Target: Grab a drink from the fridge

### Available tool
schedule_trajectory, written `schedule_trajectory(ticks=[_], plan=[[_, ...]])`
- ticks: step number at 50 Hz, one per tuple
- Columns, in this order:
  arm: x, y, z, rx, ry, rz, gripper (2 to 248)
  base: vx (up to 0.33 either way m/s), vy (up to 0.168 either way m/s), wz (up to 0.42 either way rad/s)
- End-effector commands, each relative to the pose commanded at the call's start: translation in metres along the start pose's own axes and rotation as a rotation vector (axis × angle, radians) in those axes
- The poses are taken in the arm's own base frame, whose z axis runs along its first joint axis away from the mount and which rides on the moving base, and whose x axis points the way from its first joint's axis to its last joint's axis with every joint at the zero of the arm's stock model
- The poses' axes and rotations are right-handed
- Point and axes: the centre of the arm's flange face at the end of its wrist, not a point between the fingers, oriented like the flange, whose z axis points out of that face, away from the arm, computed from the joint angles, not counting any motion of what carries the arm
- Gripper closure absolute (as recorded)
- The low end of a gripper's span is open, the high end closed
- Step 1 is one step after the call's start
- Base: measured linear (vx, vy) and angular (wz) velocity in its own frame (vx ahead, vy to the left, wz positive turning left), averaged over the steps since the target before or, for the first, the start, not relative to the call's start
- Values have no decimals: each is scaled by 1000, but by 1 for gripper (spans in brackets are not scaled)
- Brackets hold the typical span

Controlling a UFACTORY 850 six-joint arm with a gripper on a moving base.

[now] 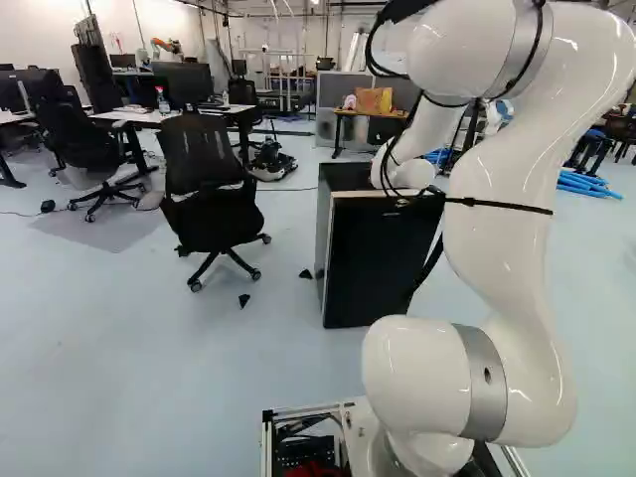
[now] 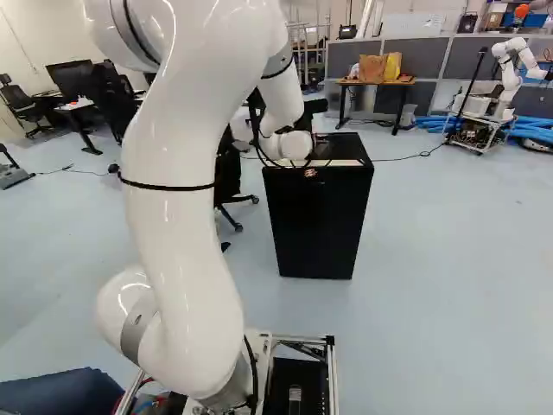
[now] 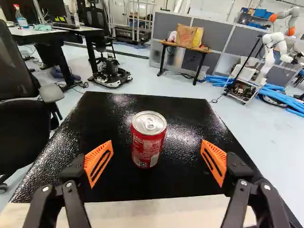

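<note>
Where the red soda can (image 3: pixel 148 142) stands: upright on the mini fridge (image 3: pixel 180 114), in the gap between the fingers as the wrist view shows it, probably a little ahead of their tips.
Gripper (image 3: pixel 157 142): released and spread wide, neither finger touching the can; the finger on the side of the office chair (image 3: pixel 18 80) looks nearer to it.
Orange pads (image 3: pixel 95 154): angled toward each other, one to each side of the can; they should suit its round wall.
Can's weight: likely modest, heavier if full; how full cannot be told.
Can's wall: thin metal, stiff enough if sealed, easily dented if part empty or squeezed hard.
Can's surface: smooth, so apt to slip, more so if damp.
Silver lid (image 3: pixel 149 122): a poor hold; best left above the pads.
Best hold: mid-body, centred between the fingers, both closing evenly so neither tips it, then a straight lift.
</note>
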Motion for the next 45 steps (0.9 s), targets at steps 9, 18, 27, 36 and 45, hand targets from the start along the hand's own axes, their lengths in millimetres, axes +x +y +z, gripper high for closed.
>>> schedule_trajectory(ticks=[9, 18, 27, 36, 45], plan=[[-5, 2, 13, 0, 1, 1, 3, 0, 0, 0], [-2, 1, 24, 4, 9, -2, 3, 0, 0, 0], [0, -1, 36, 9, 18, -6, 3, 0, 0, 0], [1, -2, 42, 10, 23, -7, 3, 0, 0, 0], [1, -2, 42, 10, 23, -7, 3, 0, 0, 0]])
